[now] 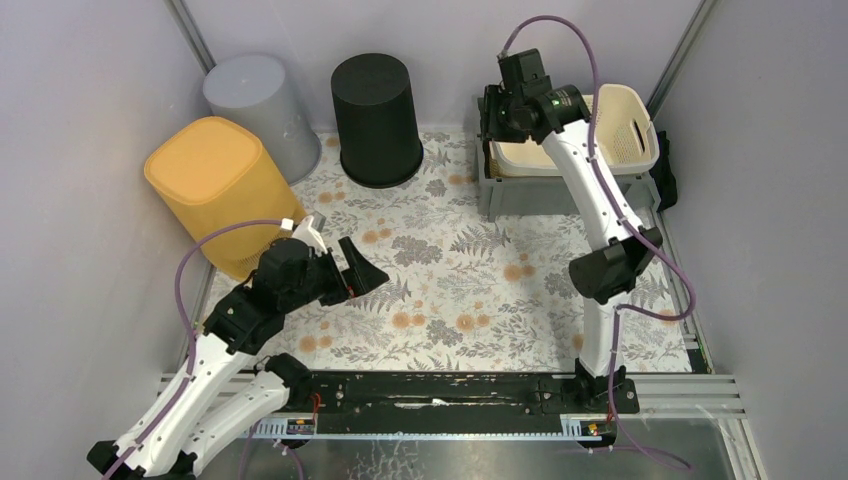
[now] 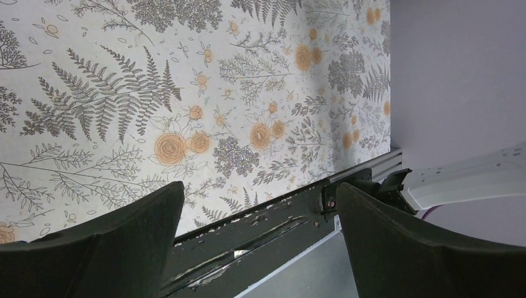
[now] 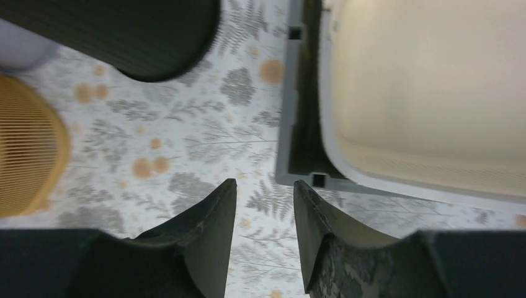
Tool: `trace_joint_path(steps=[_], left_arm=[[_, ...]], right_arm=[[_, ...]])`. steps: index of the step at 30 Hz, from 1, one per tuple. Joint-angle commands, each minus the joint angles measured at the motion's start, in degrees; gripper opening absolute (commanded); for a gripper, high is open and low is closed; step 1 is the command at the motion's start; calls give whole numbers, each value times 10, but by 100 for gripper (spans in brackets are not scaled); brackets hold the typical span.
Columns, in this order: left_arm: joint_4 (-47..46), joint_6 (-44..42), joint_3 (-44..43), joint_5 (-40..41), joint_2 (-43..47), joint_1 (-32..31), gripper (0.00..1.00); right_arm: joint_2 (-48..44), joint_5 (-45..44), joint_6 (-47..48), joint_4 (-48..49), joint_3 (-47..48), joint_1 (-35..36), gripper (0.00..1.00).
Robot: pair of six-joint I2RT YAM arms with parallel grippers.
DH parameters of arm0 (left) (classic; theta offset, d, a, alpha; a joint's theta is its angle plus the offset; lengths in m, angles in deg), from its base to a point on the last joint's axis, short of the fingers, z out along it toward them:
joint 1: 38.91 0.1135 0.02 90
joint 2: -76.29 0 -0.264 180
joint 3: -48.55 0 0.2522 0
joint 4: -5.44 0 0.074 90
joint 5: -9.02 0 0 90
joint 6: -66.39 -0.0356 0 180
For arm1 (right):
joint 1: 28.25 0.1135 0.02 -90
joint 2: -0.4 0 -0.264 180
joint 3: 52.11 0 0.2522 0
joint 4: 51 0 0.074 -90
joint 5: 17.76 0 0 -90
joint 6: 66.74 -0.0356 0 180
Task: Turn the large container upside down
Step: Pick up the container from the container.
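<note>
Task thing: the large cream plastic container (image 1: 625, 125) with small holes in its wall stands inside a grey plastic crate (image 1: 520, 195) at the far right corner of the desk (image 1: 470, 270). Its mouth faces up and it looks a little tilted.
Right gripper (image 1: 497, 122): it hangs over the left wall of the crate. In the wrist view the right gripper (image 3: 263, 186) has its fingers only a little apart, and nothing is between them. The cream container (image 3: 422, 93) is just beside it and is not touched.
Left gripper (image 1: 340, 258): it is above the flowered desk cover near the left edge, with the fingers spread wide and holding nothing.
Other bins: an orange ribbed bin (image 1: 215, 185), a grey round bin (image 1: 260, 105) and a black ribbed bin (image 1: 375, 115) stand bottom up along the far left part.
</note>
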Motion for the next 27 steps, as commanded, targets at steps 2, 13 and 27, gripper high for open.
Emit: trace_joint_path(steps=[2,13,27], left_arm=[[1,-17,-14,-10,9,0,100],[8,-24,-14,-7,2,0,100],[9,-21,-13,-1,-11,0,100]], right_arm=[[11,-104,62,-9,-6,-11,54],[79,-134,114,7,-11,-20,58],[159,-107,124,-8,-7,-36,53]])
